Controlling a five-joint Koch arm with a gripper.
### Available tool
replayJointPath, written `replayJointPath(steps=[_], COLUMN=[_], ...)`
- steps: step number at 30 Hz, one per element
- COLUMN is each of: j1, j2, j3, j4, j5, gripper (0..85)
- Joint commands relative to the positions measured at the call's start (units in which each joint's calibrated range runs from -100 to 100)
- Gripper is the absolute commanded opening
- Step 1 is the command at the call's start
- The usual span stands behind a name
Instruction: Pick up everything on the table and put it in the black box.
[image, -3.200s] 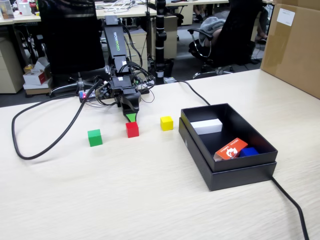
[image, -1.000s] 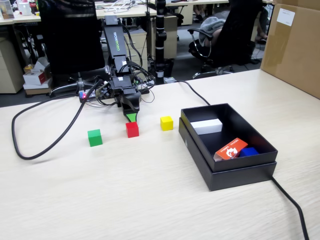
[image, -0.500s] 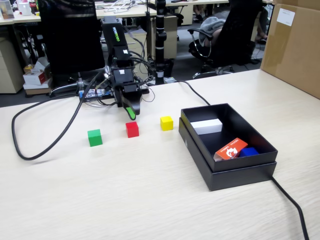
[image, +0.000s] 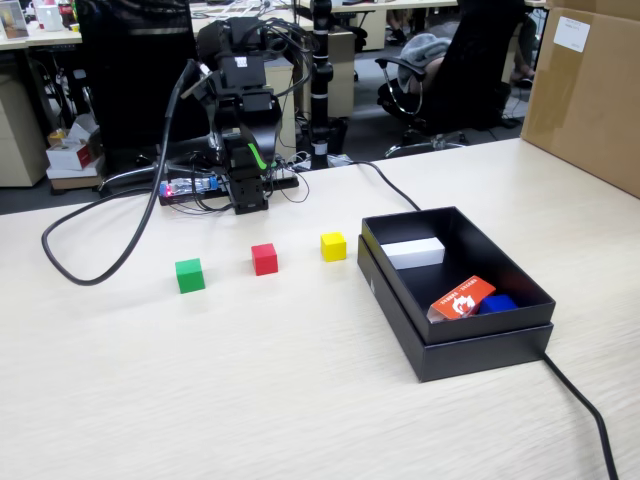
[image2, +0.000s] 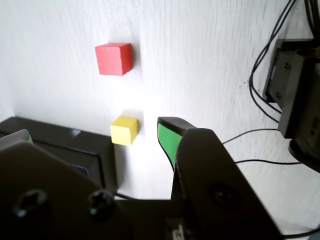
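Since all three small plain cubes are on the pale wood-grain table (image: 300, 400), you have every pick left to do: green cube (image: 190, 275), red cube (image: 264, 258) and yellow cube (image: 333, 246) sit in a row, the yellow one nearest the shallow matte black cardboard box (image: 480, 350). Your hand (image2: 95, 137) hangs raised above them, jaws spread apart and empty.

Three cubes (image: 264, 258) left of box (image: 470, 345)
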Motion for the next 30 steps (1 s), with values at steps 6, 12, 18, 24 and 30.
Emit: replayJointPath(steps=[6, 12, 18, 24, 30], j1=[-6.15, -13.14, -17.92, -21.05, -21.98], j2=[2.01, 7.63, 19.33, 34.25, 50.08], j3=[9.5, 10.95, 16.12, 19.38, 20.83], j4=[-5.12, -5.12, -5.12, -4.34, 0.06], j5=[-2.1, -6.5, -10.5, -12.7, -13.82], gripper=[47.6, 47.6, 48.0, 48.3, 48.1])
